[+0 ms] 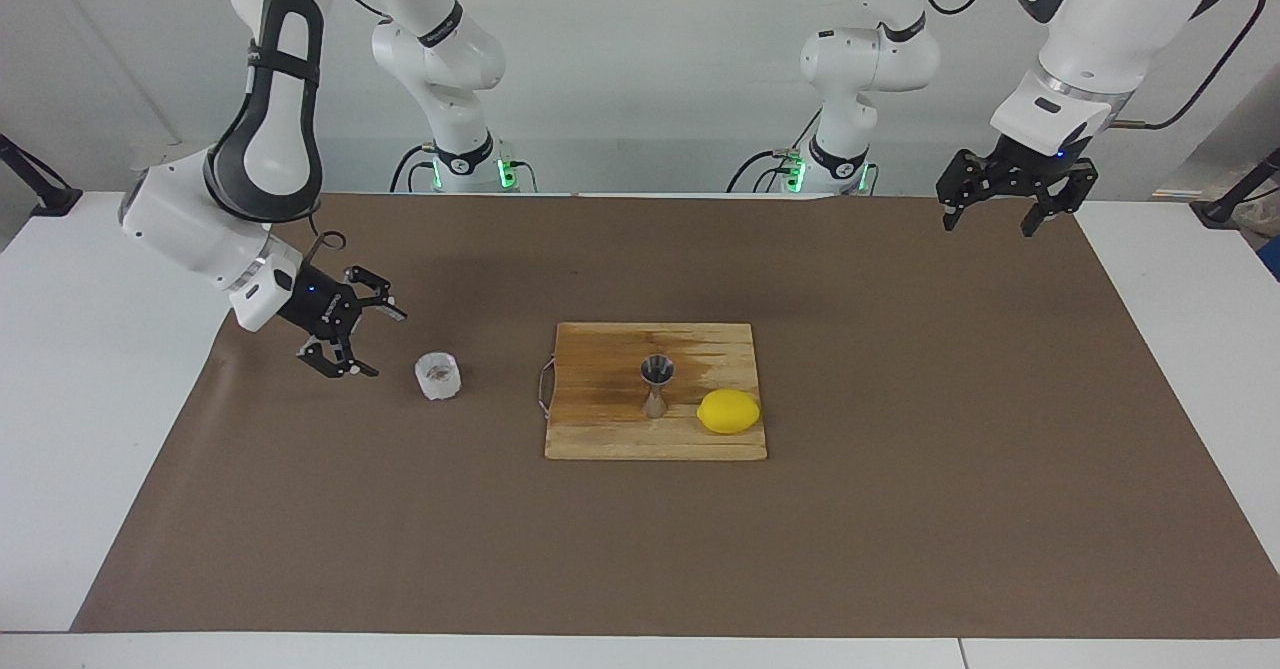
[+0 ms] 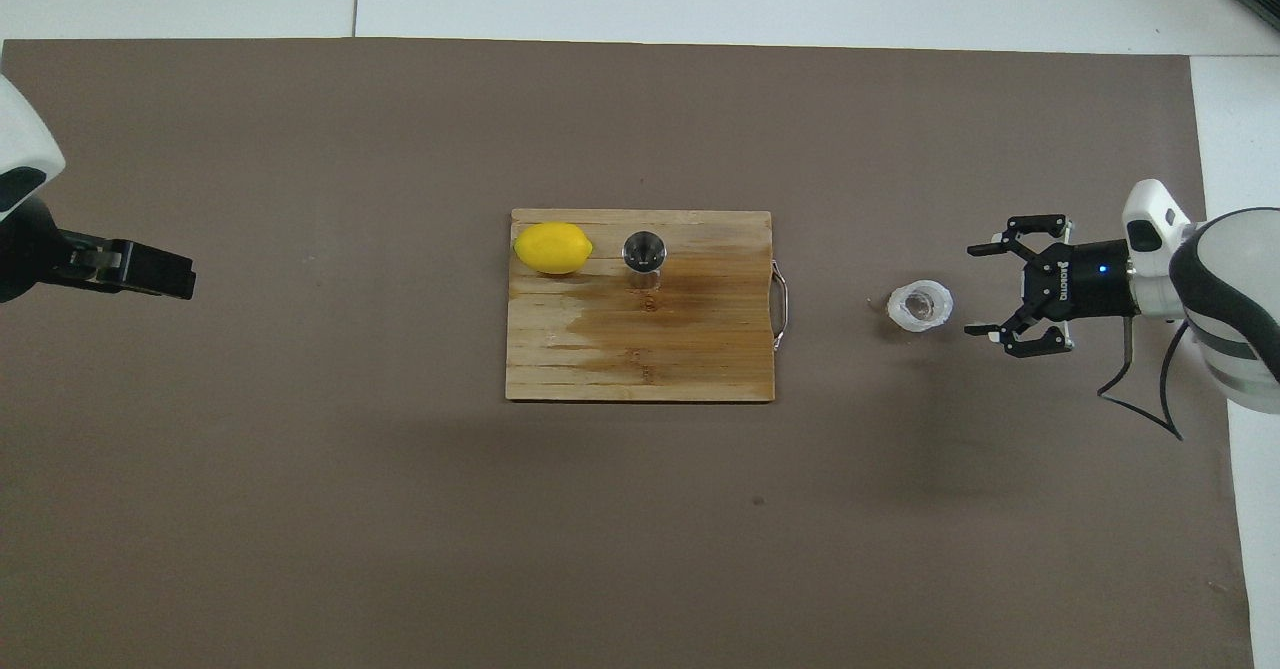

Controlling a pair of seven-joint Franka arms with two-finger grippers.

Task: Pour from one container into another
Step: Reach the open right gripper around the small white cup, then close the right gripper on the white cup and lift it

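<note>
The translucent whitish cup (image 1: 437, 376) (image 2: 921, 306) stands on the brown mat toward the right arm's end, with a brownish bit inside. The steel jigger (image 1: 656, 386) (image 2: 644, 250) stands upright on the wooden board (image 1: 600, 429) (image 2: 640, 349). My right gripper (image 1: 385, 345) (image 2: 973, 290) is low over the mat just beside the cup, on the side toward the right arm's end. It is open, faces the cup and is apart from it. My left gripper (image 1: 988, 227) (image 2: 175, 274) hangs open and empty, high over the mat at the left arm's end.
A yellow lemon (image 1: 728, 411) (image 2: 552, 247) lies on the board beside the jigger, toward the left arm's end. The board has a wire handle (image 1: 543, 386) (image 2: 782, 305) on its side toward the cup. The brown mat (image 1: 900, 509) covers most of the white table.
</note>
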